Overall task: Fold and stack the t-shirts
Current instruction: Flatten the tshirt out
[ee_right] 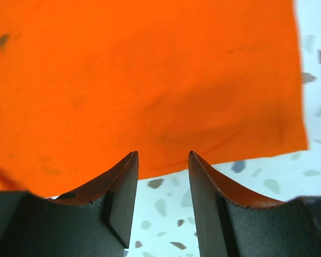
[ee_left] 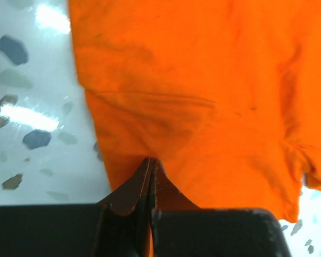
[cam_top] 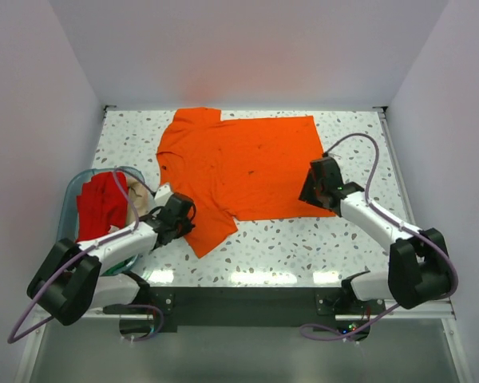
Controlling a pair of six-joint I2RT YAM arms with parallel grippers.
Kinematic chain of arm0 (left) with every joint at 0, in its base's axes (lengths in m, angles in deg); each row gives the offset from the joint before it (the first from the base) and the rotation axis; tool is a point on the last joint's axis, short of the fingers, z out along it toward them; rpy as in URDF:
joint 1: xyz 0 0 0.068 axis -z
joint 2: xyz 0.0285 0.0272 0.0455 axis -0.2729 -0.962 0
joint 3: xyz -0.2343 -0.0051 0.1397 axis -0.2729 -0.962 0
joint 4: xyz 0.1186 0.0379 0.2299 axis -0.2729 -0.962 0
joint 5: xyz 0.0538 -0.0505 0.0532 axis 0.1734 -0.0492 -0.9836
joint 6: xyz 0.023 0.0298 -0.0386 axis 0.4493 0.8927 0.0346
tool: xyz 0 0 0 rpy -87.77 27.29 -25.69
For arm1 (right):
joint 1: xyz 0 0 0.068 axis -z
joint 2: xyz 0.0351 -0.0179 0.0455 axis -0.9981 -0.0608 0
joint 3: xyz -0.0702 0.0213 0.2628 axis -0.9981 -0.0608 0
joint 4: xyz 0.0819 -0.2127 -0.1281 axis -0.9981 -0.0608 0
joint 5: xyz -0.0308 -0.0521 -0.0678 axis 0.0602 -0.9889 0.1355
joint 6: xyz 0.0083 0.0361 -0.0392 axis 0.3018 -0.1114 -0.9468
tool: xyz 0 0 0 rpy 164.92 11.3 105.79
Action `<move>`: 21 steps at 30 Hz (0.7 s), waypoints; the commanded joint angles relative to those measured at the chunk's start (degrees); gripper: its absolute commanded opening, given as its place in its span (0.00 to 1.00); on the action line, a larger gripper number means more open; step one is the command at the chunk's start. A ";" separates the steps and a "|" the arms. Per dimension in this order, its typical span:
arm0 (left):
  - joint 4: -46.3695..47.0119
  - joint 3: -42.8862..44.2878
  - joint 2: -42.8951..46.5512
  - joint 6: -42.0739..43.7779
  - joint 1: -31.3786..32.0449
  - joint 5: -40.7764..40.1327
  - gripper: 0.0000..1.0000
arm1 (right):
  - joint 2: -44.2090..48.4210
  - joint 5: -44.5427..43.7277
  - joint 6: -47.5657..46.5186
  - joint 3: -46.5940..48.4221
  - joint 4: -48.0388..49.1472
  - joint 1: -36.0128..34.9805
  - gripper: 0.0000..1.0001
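Observation:
A bright orange t-shirt with small dark specks lies spread flat on the speckled table. My left gripper sits at its near left sleeve. In the left wrist view that gripper is shut, its tips pinching the edge of the orange cloth. My right gripper moves above the shirt's near right hem. Seen from the right wrist, this gripper is open, its tips above the hem of the orange cloth, with only bare table between the fingers.
A translucent teal tub stands at the left edge of the table, holding a red shirt and a bit of beige cloth. Purple cables loop from both arms. White walls close in the back and sides.

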State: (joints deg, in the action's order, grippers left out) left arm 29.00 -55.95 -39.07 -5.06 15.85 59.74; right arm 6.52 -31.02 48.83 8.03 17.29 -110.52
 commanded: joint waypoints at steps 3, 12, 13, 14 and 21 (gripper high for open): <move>-5.54 -3.60 2.64 -3.08 0.57 -5.41 0.00 | 2.52 7.81 -1.23 -5.48 1.13 12.57 0.46; -16.25 -6.94 12.21 -7.47 0.49 -7.17 0.00 | 3.75 12.57 -2.46 -10.15 1.31 23.92 0.46; -17.05 -6.85 13.10 -7.91 0.57 -7.25 0.00 | 3.84 12.83 -2.63 -10.32 0.96 24.79 0.46; -17.76 -6.94 13.97 -8.70 0.49 -7.25 0.00 | 4.36 13.01 -2.54 -10.76 0.87 26.28 0.46; -20.05 -4.75 17.06 -8.54 0.57 -5.76 0.00 | 4.46 13.80 -2.28 -12.08 1.48 27.70 0.46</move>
State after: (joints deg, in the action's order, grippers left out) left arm 11.47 -62.27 -22.59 -12.89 16.13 54.67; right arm 10.06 -18.78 47.08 -3.46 17.82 -82.98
